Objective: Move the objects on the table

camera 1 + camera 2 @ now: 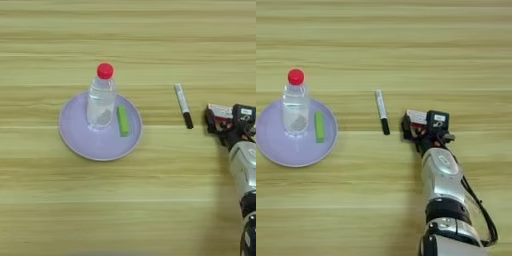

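Round lilac plate (pixel 75 137) is placed left on the light wood-grain tabletop (pixel 150 200); on it a clear plastic bottle with red cap (pixel 102 97) is stood upright, a small green block (pixel 122 120) laid just right of it. White marker with black cap (pixel 381 111) is laid further right. Small red-and-white box is a fixed part of the black two-fingered right gripper (pixel 417 131); finger state cannot be told

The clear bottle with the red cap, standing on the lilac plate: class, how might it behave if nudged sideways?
The bottle is tall, narrow and upright, so it would probably tip rather than slide. It looks nearly empty, so likely light. The green block lying beside it on the plate might get knocked.
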